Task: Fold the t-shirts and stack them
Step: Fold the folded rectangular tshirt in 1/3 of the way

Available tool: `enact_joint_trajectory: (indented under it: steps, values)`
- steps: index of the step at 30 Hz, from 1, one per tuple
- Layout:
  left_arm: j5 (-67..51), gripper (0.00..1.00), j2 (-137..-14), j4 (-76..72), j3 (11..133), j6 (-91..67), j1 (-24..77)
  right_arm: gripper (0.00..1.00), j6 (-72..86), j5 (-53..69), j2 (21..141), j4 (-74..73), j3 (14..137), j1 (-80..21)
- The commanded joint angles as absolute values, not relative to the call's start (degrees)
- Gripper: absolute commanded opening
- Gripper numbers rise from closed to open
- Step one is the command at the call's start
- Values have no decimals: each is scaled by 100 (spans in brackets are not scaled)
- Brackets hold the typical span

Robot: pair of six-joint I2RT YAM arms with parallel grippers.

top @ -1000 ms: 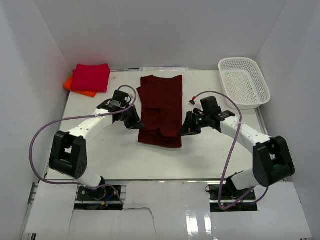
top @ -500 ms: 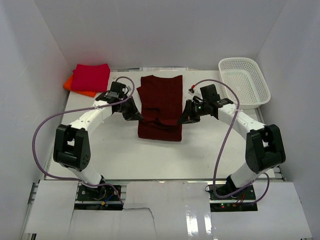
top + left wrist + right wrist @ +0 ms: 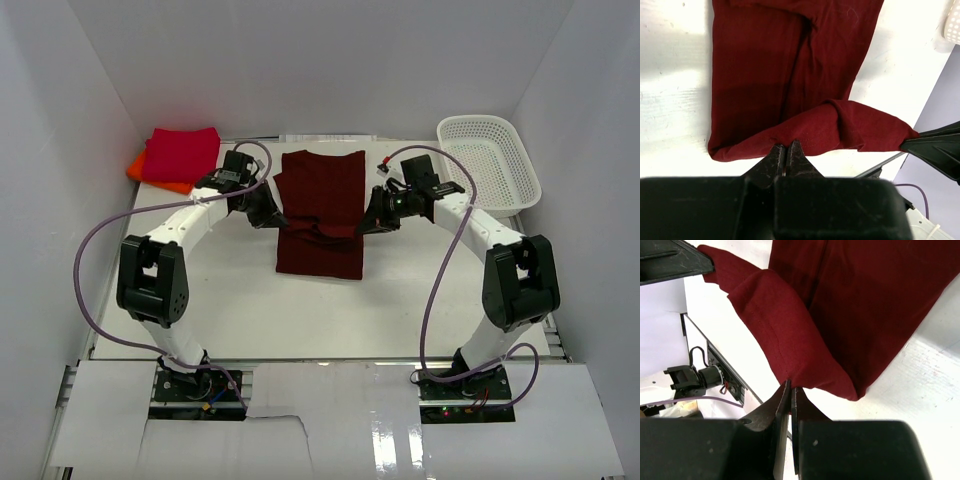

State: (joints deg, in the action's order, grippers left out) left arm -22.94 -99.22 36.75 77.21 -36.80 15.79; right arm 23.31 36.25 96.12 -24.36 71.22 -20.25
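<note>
The dark maroon t-shirt (image 3: 322, 190) lies lengthwise mid-table, its near hem lifted and doubled back over itself. My left gripper (image 3: 277, 221) is shut on the hem's left corner, and my right gripper (image 3: 364, 226) is shut on the right corner. In the left wrist view the closed left gripper (image 3: 785, 146) pinches the stitched edge of the maroon cloth (image 3: 780, 65). In the right wrist view the right gripper (image 3: 790, 385) clamps a raised fold of it (image 3: 870, 300). A folded crimson t-shirt (image 3: 182, 153) rests on an orange one (image 3: 138, 168) at the back left.
A white mesh basket (image 3: 488, 165) stands at the back right. White walls close in the table (image 3: 300, 305) on three sides. Purple cables loop out from both arms. A small red and white connector (image 3: 384, 170) sits on the right arm near the shirt's right side.
Both grippers have moved away from the arm bases toward the back, carrying the maroon shirt's near hem over the cloth. The shirt's visible length has shortened.
</note>
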Motion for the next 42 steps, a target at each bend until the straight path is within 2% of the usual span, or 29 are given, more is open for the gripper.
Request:
enact_joint_trajectory:
  steps: [1,42]
  values:
    - [-2198,0,-9931,3639,8042,-3568,1538,8,2127,3718,9738,-2558,7506,-1925]
    - [-2030,0,-11522,3955,9887,-3366,1415,8,1749,3990,11320,-2900,9281,-1424]
